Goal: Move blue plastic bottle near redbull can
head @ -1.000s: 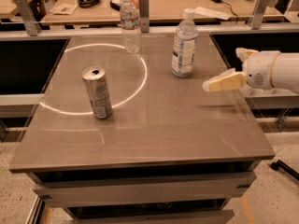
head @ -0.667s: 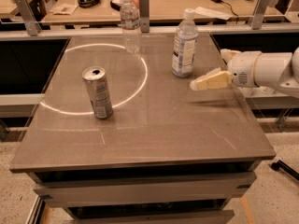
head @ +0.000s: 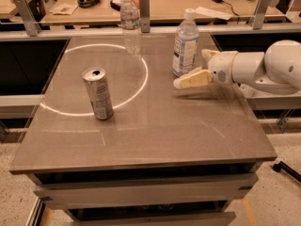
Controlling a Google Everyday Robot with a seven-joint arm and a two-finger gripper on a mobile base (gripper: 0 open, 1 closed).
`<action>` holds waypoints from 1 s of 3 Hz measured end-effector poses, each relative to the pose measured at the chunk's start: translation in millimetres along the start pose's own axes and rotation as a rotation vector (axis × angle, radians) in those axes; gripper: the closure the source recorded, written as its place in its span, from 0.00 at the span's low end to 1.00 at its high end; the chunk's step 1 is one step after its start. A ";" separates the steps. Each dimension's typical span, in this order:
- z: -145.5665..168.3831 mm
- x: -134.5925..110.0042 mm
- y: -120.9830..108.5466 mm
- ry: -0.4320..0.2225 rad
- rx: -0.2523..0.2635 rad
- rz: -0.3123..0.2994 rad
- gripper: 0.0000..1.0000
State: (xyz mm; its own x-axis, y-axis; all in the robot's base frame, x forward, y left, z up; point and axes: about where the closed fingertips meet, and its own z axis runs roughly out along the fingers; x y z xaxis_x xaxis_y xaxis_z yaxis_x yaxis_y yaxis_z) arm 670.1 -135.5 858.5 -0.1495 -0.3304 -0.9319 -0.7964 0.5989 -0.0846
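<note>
The blue plastic bottle (head: 184, 44) stands upright at the back right of the grey table (head: 155, 135), with a white cap and a white-and-blue label. The redbull can (head: 98, 93) stands upright at the left middle, far to the bottle's left. My gripper (head: 189, 70) reaches in from the right on a white arm (head: 263, 67), just right of and in front of the bottle's base. It is open and holds nothing. Its near finger (head: 190, 79) lies low over the table, close to the bottle.
A slim clear water bottle (head: 130, 18) with a red-and-white label stands at the back middle. A bright ring of light (head: 141, 79) lies on the table around the can's area. Desks with clutter and metal posts (head: 145, 6) stand behind.
My gripper has moved left across the table's right side, from well right of the blue bottle to right beside its base. The bottle and can have not moved.
</note>
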 end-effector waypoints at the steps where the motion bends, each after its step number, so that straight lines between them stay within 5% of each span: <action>1: 20.6 -10.6 -1.9 -0.018 -0.025 -0.030 0.00; 3: 26.0 -29.9 -15.1 -0.020 -0.022 -0.082 0.41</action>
State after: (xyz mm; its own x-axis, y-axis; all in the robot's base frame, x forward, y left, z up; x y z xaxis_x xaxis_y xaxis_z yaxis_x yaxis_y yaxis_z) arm 701.9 -115.7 878.5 -0.0716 -0.3624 -0.9293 -0.8181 0.5543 -0.1531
